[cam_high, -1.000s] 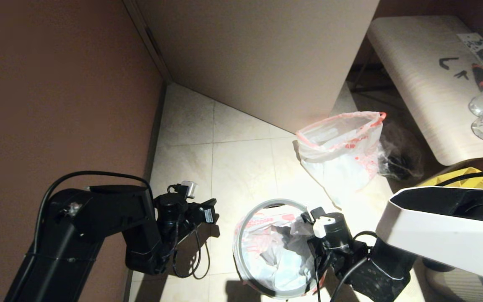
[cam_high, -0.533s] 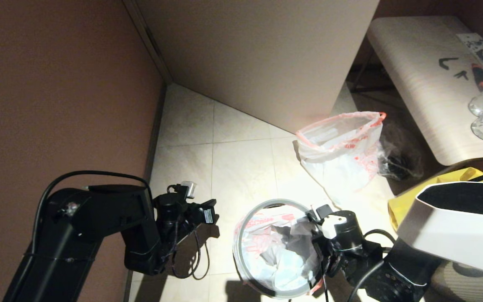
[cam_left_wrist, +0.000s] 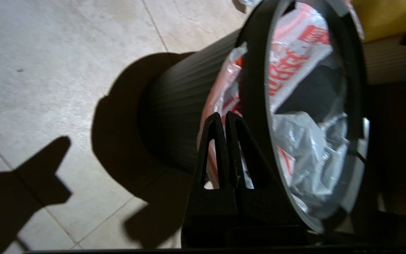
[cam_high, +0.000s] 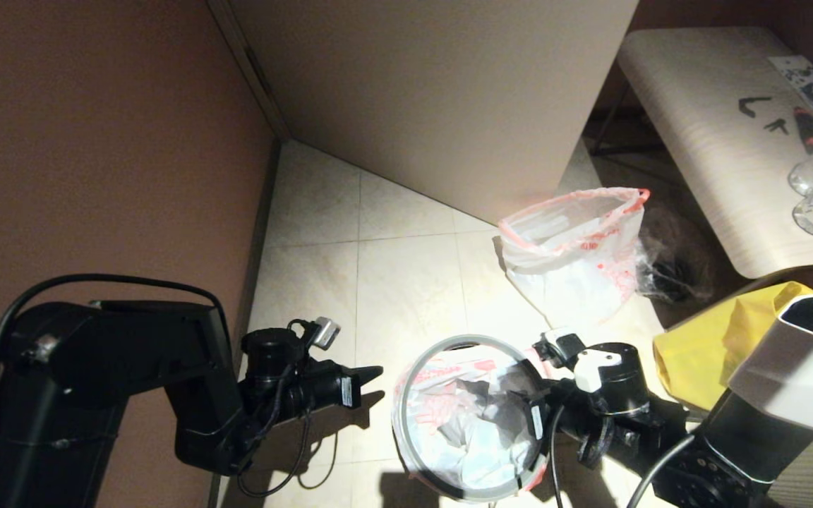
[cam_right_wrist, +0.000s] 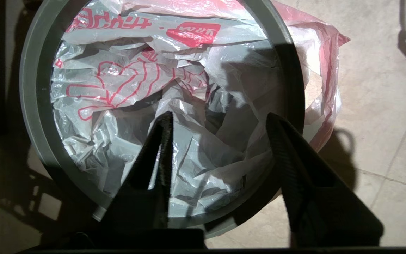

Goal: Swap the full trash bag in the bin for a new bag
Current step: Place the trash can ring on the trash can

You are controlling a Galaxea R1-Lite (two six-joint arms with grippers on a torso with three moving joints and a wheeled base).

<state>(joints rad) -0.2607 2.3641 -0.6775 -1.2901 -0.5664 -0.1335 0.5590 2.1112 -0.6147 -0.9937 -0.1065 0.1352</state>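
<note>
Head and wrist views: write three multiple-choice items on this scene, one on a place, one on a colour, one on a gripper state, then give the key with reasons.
1. Where is the full trash bag?
A. Inside the bin
B. On the floor beyond the bin, near the light panel
C. On the table

2. What colour is the print on the new bag lining the bin?
A. Red
B. Blue
C. Green

3. How does the right gripper stand?
A. Shut on the hoop
B. Open above the bin's mouth
C. Shut on the full trash bag

Key: 1 B, since the head view shows it standing on the tiles past the bin. 2 A, since the right wrist view shows red characters and lines on the film. 3 B, since its two fingers stand apart over the crumpled film, gripping nothing.
</note>
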